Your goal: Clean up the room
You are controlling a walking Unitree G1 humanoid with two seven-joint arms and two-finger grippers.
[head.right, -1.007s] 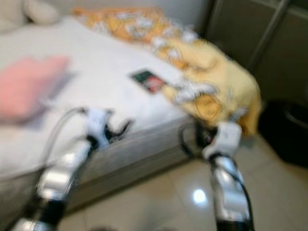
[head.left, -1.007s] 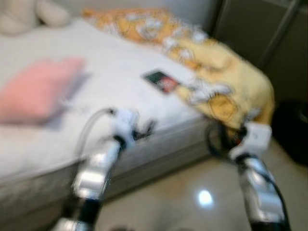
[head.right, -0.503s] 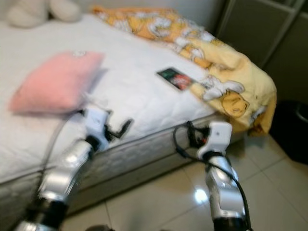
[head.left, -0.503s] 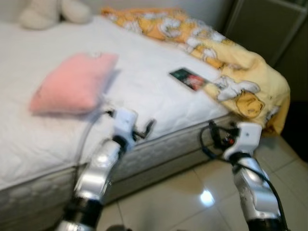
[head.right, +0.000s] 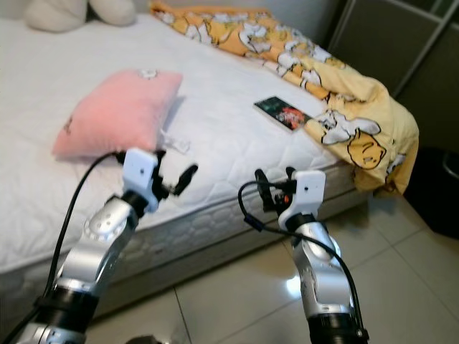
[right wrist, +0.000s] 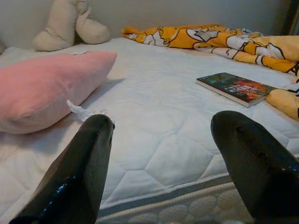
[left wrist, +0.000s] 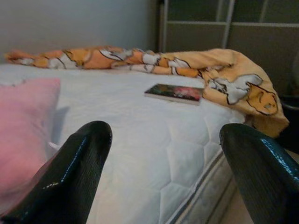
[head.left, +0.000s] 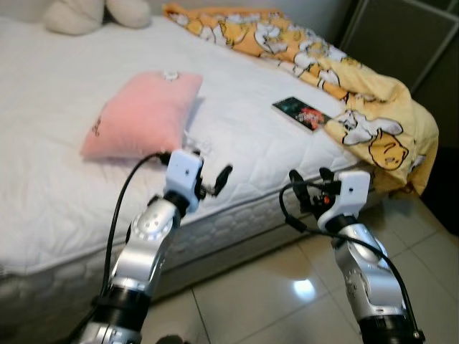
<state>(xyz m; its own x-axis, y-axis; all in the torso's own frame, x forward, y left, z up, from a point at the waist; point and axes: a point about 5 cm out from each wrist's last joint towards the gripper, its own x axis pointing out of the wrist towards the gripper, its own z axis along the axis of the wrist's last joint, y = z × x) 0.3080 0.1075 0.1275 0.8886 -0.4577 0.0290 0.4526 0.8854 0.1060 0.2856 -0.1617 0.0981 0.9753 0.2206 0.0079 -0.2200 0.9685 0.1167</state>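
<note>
A pink pillow (head.left: 140,115) lies on the white mattress (head.left: 57,186), with a small white crumpled scrap (right wrist: 86,112) beside it. A dark book (head.left: 305,115) rests flat further right, next to a rumpled yellow cartoon blanket (head.left: 358,86) that hangs over the bed's corner. A cream plush toy (head.left: 97,13) sits at the head of the bed. My left gripper (head.left: 215,175) hovers open over the mattress edge below the pillow, holding nothing. My right gripper (head.left: 310,179) is open too, just off the bed's side, level with the book.
Glossy tiled floor (head.left: 287,287) runs along the bed's side under both arms. A dark wardrobe (head.left: 409,36) stands beyond the blanket on the right, with a dark object (head.right: 441,186) on the floor near it.
The whole view has swung and sharpened, so the bed now sits further right in the picture. Both arms hold much the same pose, open, before the bed edge.
</note>
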